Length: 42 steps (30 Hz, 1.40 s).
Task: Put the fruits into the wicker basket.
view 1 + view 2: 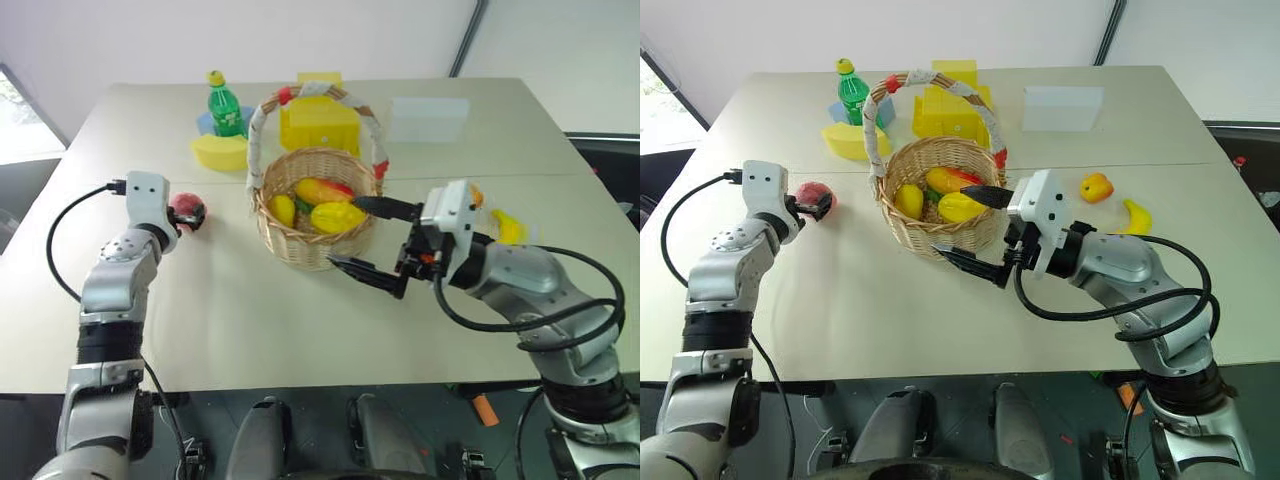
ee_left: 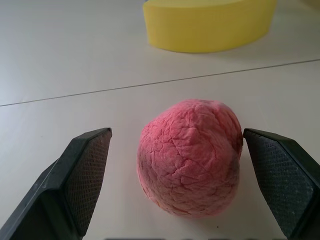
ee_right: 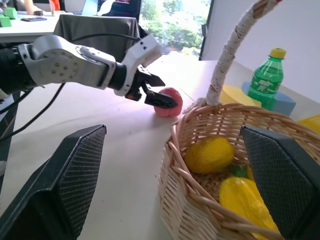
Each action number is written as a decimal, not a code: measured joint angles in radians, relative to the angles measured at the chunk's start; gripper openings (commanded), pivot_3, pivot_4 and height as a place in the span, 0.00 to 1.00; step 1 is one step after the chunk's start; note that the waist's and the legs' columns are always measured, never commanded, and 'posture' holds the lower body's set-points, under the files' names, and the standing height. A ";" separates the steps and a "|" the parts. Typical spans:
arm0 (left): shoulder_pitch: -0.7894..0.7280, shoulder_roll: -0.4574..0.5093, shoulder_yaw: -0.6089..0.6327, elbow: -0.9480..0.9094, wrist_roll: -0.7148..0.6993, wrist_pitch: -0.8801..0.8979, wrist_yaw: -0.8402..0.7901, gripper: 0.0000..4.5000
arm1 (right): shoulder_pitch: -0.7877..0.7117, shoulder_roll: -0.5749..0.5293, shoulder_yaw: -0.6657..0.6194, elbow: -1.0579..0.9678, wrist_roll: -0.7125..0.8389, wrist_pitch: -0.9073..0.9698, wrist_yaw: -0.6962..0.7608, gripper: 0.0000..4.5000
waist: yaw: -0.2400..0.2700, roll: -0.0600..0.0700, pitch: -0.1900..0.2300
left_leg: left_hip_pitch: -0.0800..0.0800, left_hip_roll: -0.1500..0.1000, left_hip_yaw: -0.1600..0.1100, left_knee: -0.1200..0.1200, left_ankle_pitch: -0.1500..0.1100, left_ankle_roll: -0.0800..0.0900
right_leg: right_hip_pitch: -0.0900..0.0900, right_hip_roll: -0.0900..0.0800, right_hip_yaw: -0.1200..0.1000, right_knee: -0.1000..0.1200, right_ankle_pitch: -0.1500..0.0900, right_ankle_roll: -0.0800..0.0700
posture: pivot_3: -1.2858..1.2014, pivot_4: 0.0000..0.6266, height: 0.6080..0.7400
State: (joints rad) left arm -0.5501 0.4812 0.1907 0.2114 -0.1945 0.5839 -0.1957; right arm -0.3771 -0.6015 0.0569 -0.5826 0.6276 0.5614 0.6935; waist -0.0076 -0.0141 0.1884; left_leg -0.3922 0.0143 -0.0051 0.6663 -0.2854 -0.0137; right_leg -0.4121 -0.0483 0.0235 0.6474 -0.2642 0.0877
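Our left tool [image 2: 175, 185] stands wide with the pink-red fruit [image 2: 191, 156] between its fingers on the table [image 1: 300, 330], left of the wicker basket [image 1: 315, 215]; we judge the step is to centre, close evenly and lift clear of the rim. Our right tool [image 1: 975, 225], also wide and empty, hangs at the basket's near right side, where it could clash with the handle [image 1: 262, 120]. The orange-yellow fruit [image 1: 1096, 187] and banana [image 1: 1136, 216] lie to the right.
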 measured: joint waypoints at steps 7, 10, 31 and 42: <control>-0.065 -0.009 -0.040 0.091 0.018 0.039 -0.017 0.89 | 0.000 0.029 0.016 0.000 -0.024 -0.002 -0.001 1.00 | -0.007 0.000 0.000 | 0.001 0.000 0.000 0.000 0.000 0.000 | 0.000 0.001 0.000 0.001 0.000 0.000 | 0.52 0.24 1.00; -0.071 -0.011 -0.039 0.102 0.017 0.039 -0.020 0.61 | 0.000 0.035 0.017 0.000 -0.031 -0.004 -0.003 1.00 | -0.005 0.000 0.000 | 0.001 0.001 0.000 0.000 0.000 0.000 | -0.001 0.001 0.000 0.001 0.000 0.000 | 0.52 0.24 1.00; 0.005 0.057 -0.090 -0.663 -0.407 0.245 -0.325 0.51 | -0.021 -0.008 -0.043 0.093 -0.066 -0.047 0.051 1.00 | 0.019 -0.002 0.001 | 0.002 -0.005 0.000 0.001 0.001 -0.001 | 0.005 -0.009 -0.003 -0.001 0.000 0.000 | 0.52 0.24 1.00; -0.134 -0.089 -0.339 -0.400 -0.213 0.220 -0.249 0.99 | 0.065 -0.063 -0.135 0.083 -0.097 -0.025 -0.004 1.00 | -0.003 -0.003 0.001 | 0.001 0.000 0.000 0.000 0.000 0.000 | 0.001 0.002 -0.001 0.000 -0.001 0.000 | 0.52 0.24 1.00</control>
State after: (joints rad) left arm -0.6841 0.3921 -0.1487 -0.1883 -0.4072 0.8040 -0.4452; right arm -0.3119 -0.6643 -0.0779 -0.4996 0.5301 0.5364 0.6890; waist -0.0110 -0.0166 0.1894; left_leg -0.3917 0.0138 -0.0048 0.6663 -0.2854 -0.0135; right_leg -0.4111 -0.0465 0.0226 0.6471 -0.2649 0.0872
